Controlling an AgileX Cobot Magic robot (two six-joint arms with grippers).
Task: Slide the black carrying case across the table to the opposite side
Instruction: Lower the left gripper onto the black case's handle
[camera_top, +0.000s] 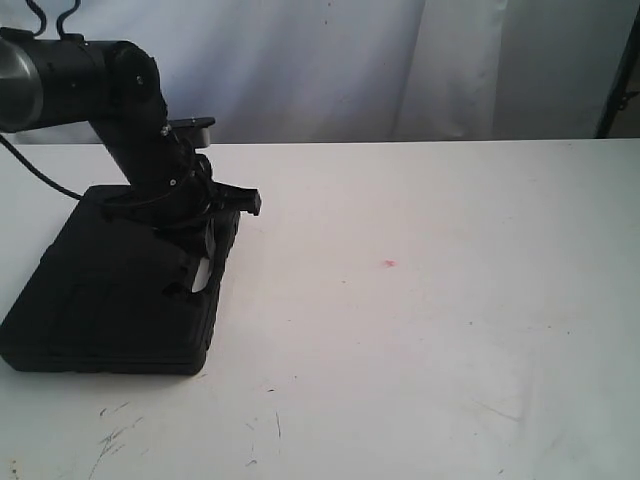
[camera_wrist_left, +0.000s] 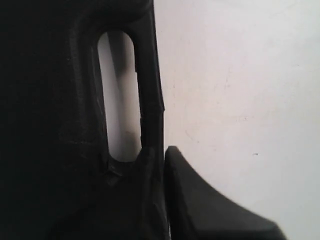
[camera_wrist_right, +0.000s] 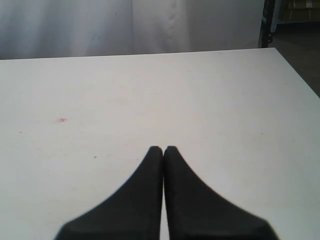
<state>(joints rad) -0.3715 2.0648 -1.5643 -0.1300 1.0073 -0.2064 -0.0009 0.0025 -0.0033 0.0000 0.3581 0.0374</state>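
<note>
The black case (camera_top: 110, 290) lies flat on the left part of the white worktop (camera_top: 450, 330). In the exterior view it sits close to the left edge, with its handle (camera_top: 218, 255) side turned toward the middle. The left arm (camera_top: 130, 90) reaches down from the upper left and sets the left claw (camera_top: 208, 225) right over that handle.

From the left wrist, the oval slot (camera_wrist_left: 117, 95) shows white worktop through it. One finger (camera_wrist_left: 200, 205) sits just outside the handle's outer edge. The other finger is faint against the black of the case, but this claw is nearly shut; I cannot tell whether it is clenched on the handle or starting to open.

The right claw (camera_wrist_right: 163, 150) is clenched, fingertips pressed together, above bare worktop. A small pink spot (camera_top: 388, 263) marks the surface to the right of the case — well apart from it. Dark scuff marks (camera_top: 115, 435) sit near the front edge, just ahead of the case. A pale curtain (camera_top: 300, 60) hangs behind the worktop.
</note>
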